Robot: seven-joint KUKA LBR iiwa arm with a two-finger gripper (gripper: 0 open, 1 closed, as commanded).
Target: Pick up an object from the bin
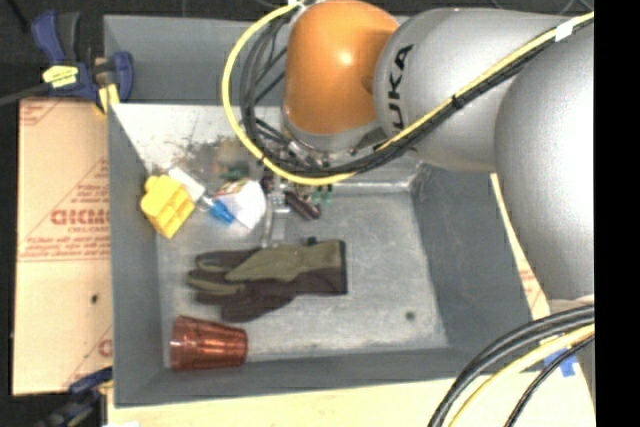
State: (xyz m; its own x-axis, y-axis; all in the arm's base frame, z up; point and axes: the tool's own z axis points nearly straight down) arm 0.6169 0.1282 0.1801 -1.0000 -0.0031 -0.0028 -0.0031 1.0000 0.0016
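Note:
My gripper [273,231] comes down from under the orange wrist cover, in the middle of the bin. Its tip stands just above the upper edge of a dark olive and brown glove [270,277], which lies flat with its cuff to the right. A white and blue crumpled packet [238,207] lies right beside the gripper on its left. A yellow block-shaped toy [166,205] sits further left, touching the packet. Nothing shows held in the gripper.
A red translucent cup [207,343] lies on its side in the near left corner. Small dark scraps [195,153] lie by the far wall. The arm and its cables hang over the bin's far right part.

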